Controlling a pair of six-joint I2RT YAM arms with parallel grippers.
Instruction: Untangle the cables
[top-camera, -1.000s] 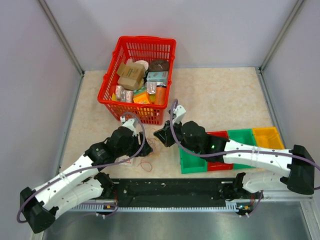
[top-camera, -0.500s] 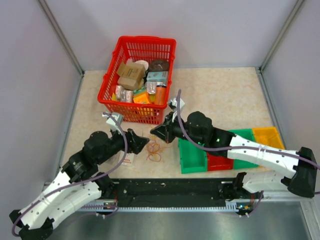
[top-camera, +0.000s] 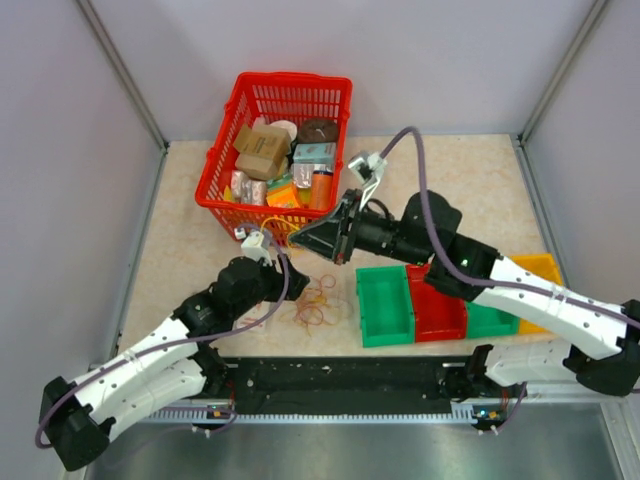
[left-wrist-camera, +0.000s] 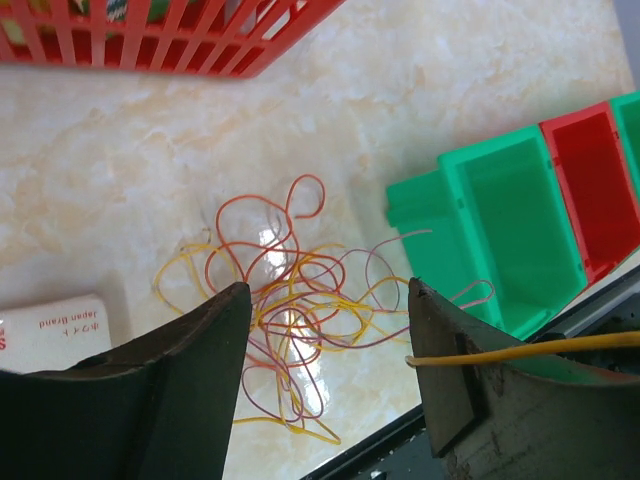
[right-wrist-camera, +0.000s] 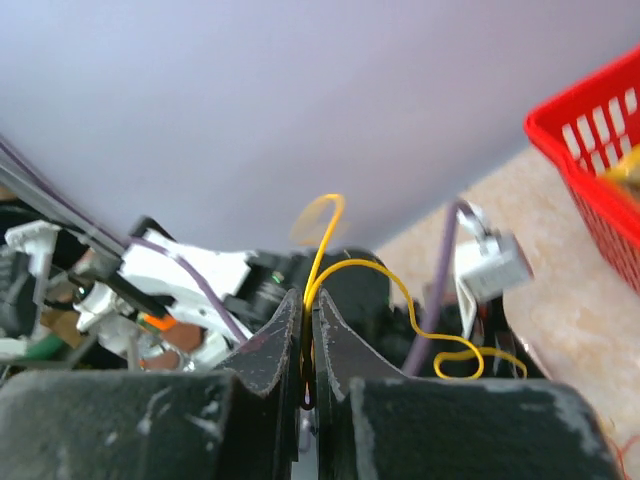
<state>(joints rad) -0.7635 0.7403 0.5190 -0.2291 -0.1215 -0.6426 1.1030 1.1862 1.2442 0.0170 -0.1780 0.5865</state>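
Note:
The cables (top-camera: 318, 306) are a loose tangle of thin yellow, orange and red loops on the table, just left of the green bin. In the left wrist view the cables (left-wrist-camera: 285, 320) lie below and between the fingers. My left gripper (top-camera: 284, 284) is open and hovers at the tangle's left side; its jaws (left-wrist-camera: 328, 290) stand wide apart, with one yellow strand (left-wrist-camera: 520, 350) crossing the right finger. My right gripper (top-camera: 308, 238) is raised near the basket's front and shut on a yellow strand. In the right wrist view it (right-wrist-camera: 308, 296) pinches that yellow cable (right-wrist-camera: 400, 288), which loops away to the right.
A red basket (top-camera: 222, 150) full of packages stands at the back. A row of bins, green (top-camera: 385, 322), red (top-camera: 440, 322) and yellow (top-camera: 548, 266), sits at the right. A white card (left-wrist-camera: 50, 326) lies left of the tangle. The black rail (top-camera: 340, 378) runs along the near edge.
My right gripper has risen and moved back toward the basket, drawing a yellow strand up out of the tangle. My left arm has shifted but stays by the tangle's left side, open.

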